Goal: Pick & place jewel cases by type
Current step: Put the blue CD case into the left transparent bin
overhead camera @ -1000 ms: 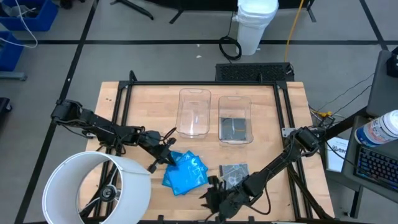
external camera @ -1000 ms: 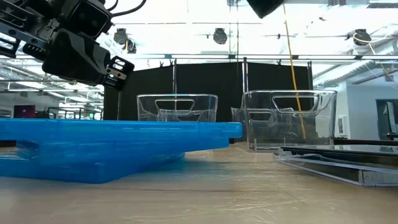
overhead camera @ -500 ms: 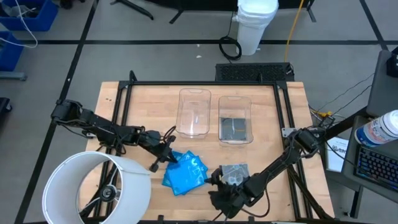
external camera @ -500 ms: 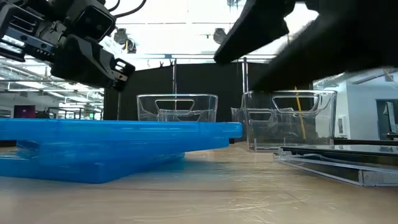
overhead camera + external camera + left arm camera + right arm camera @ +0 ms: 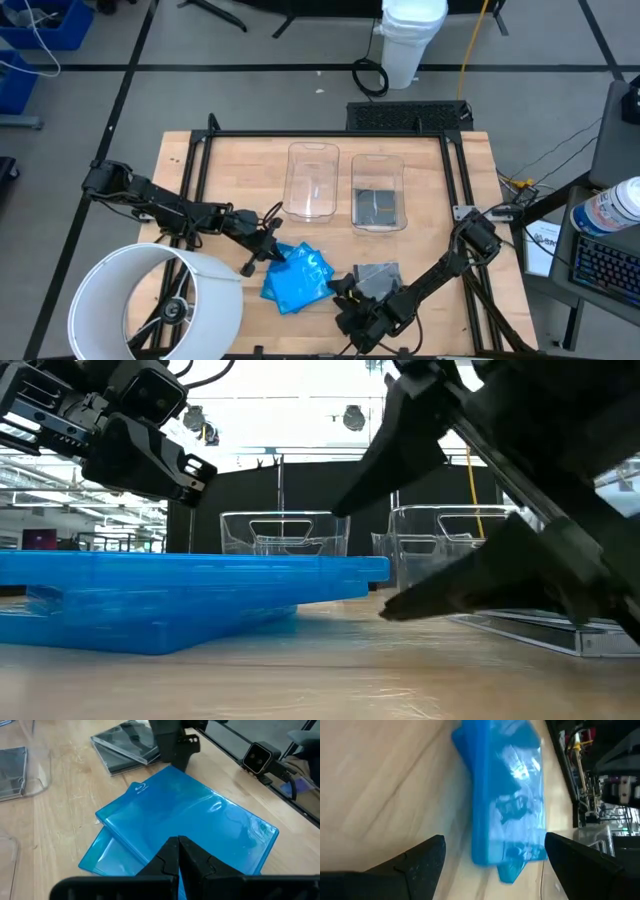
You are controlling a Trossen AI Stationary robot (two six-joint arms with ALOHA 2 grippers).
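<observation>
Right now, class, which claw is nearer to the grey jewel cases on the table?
Right. The right claw sits open just beside the grey jewel cases; the left claw hangs beyond the blue cases.

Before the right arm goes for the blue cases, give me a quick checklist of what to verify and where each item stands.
1. Right gripper open: ok, fingers spread wide.
2. Lined up on the blue jewel cases: ok, the stack sits between its fingers in the right wrist view.
3. Contact with the stack: cannot tell.
4. Left gripper clear of the path: not ok, it hangs shut right over the same stack.
5. Left bin free to take them: ok, looks empty.
6. Right bin kept for grey: ok, holds a grey jewel case.
</observation>
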